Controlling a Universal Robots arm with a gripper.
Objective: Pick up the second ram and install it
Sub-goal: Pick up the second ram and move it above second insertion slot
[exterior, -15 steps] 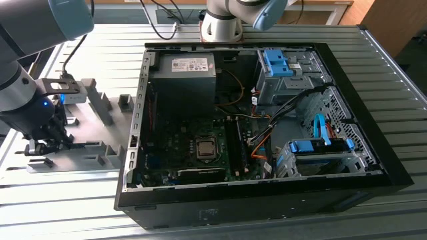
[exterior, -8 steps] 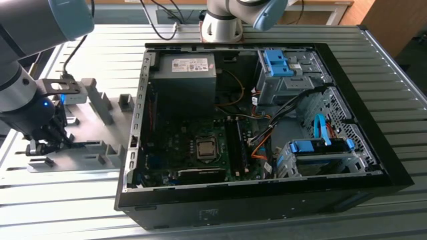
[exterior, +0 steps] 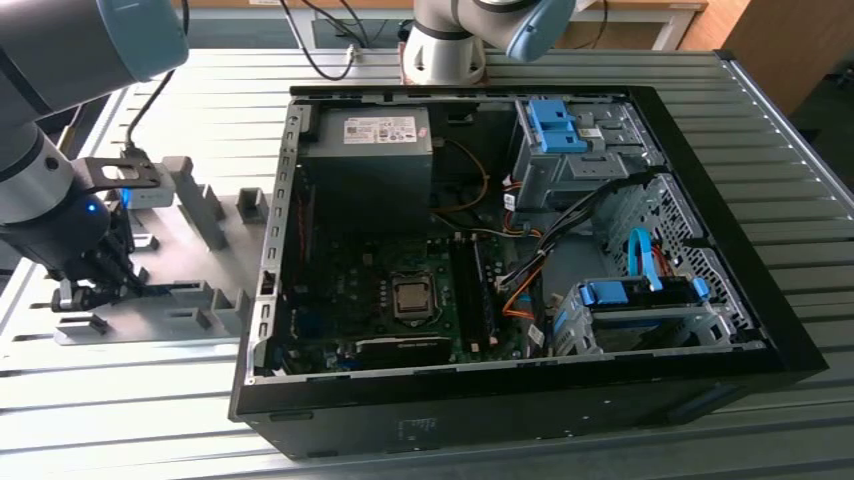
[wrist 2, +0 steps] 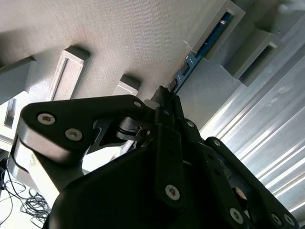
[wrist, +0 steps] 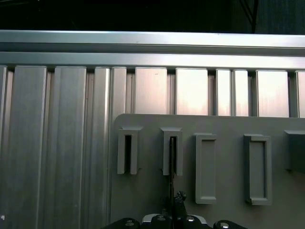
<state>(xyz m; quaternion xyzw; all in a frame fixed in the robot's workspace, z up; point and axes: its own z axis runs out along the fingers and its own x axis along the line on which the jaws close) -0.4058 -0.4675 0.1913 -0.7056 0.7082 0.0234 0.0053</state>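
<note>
Jaws pinch second ram (wrist 2: 193, 59), seated in grey fixture slot (wrist 2: 208, 23).

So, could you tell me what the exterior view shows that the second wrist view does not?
The exterior view adds the open computer case with its motherboard, and the arm bent over the fixture plate. The second wrist view adds the second ram, blue-green, seated in a grey fixture block, with the gripper shut on its near end. Shared: the gripper, the fixture plate and the ribbed metal table.
</note>
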